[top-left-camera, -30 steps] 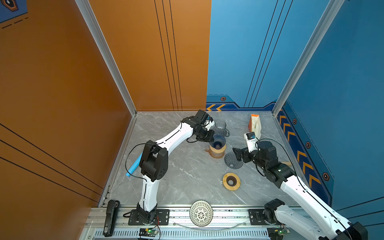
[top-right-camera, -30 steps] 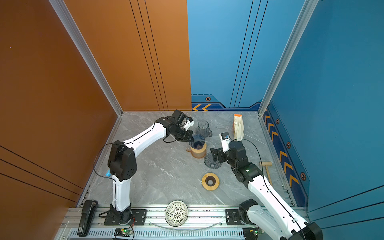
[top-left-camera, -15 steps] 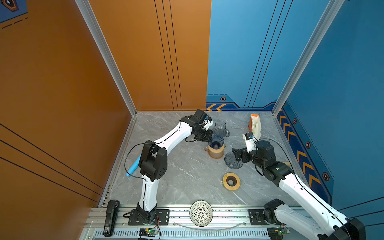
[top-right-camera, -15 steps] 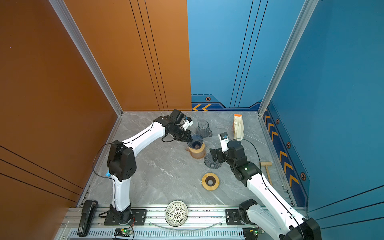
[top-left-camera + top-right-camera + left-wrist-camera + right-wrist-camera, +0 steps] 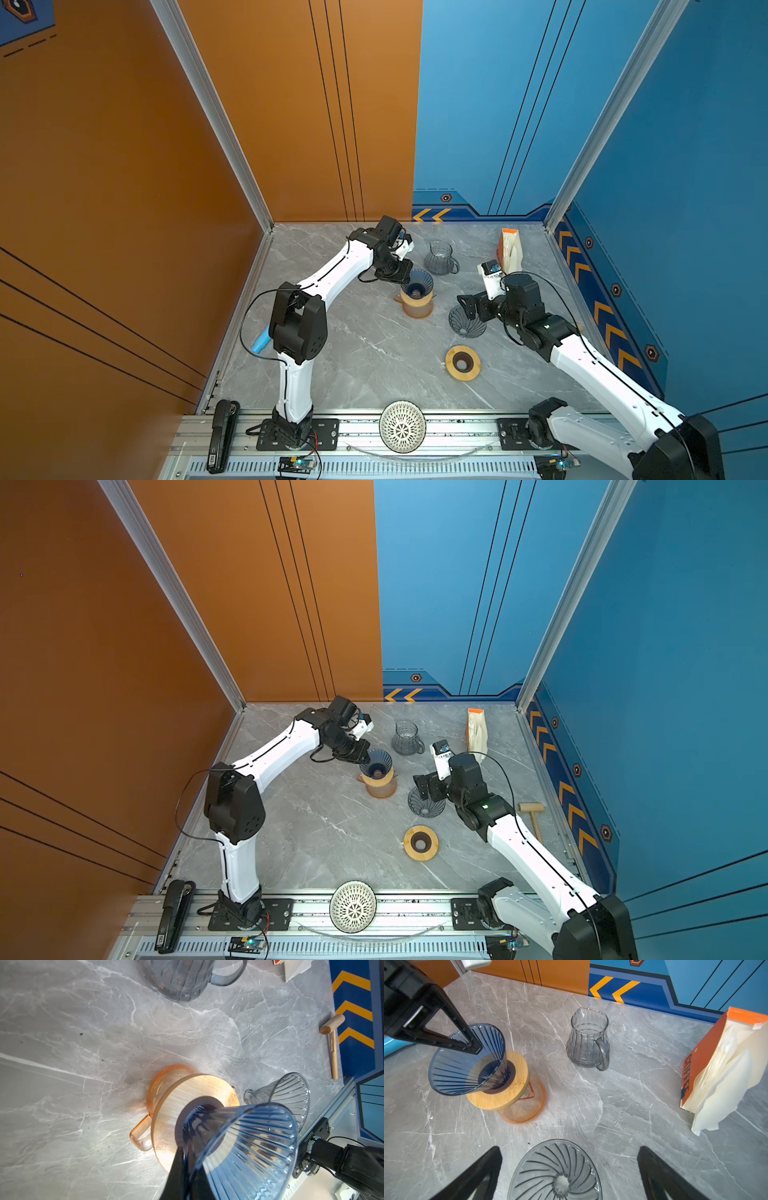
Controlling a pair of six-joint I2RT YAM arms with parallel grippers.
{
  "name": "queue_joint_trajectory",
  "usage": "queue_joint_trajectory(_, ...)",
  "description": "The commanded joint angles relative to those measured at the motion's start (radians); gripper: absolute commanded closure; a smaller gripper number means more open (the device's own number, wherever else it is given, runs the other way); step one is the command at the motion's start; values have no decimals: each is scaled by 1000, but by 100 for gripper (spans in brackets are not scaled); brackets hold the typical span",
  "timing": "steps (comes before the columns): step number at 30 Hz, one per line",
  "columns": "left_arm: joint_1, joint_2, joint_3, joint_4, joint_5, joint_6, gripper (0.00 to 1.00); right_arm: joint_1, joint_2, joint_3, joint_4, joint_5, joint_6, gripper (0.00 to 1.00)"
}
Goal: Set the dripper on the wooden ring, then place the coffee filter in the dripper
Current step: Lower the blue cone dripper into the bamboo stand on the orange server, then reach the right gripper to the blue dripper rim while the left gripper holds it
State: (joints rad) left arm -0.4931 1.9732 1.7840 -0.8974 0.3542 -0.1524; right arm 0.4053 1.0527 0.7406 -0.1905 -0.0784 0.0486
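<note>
A blue ribbed dripper leans in the wooden collar of an orange carafe. My left gripper is shut on its rim. A grey clear dripper lies on the table. My right gripper hovers open over it, holding nothing. White coffee filters stick out of an orange box at the back right.
An empty grey glass carafe stands behind the orange one. A loose wooden ring lies nearer the front. A wooden mallet rests by the right wall. A white mesh bowl sits on the front rail.
My left gripper has shifted a little to the left with the blue dripper and the orange carafe under it. My right gripper has edged slightly back and left, still open.
</note>
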Motion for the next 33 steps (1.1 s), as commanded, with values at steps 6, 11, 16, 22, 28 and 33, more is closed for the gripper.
queue_joint_trajectory(6, 31, -88, -92, -115, -89, 56, 100, 24, 114, 125, -82, -66, 37, 0)
queue_joint_trajectory(11, 50, -141, -150, -125, -106, 66, 100, 62, 186, 191, -128, -66, 44, 0)
queue_joint_trajectory(16, 71, -174, -204, -125, -104, 70, 100, 98, 259, 268, -164, -82, 88, 0)
queue_joint_trajectory(22, 83, -175, -198, -123, -100, 58, 98, 167, 342, 362, -196, -67, 96, 3)
queue_joint_trajectory(28, 85, -175, -161, -124, -72, 48, 87, 205, 427, 480, -271, -72, 102, 12)
queue_joint_trajectory(33, 85, -197, -148, -122, -89, 37, 75, 237, 489, 574, -326, -77, 111, 16)
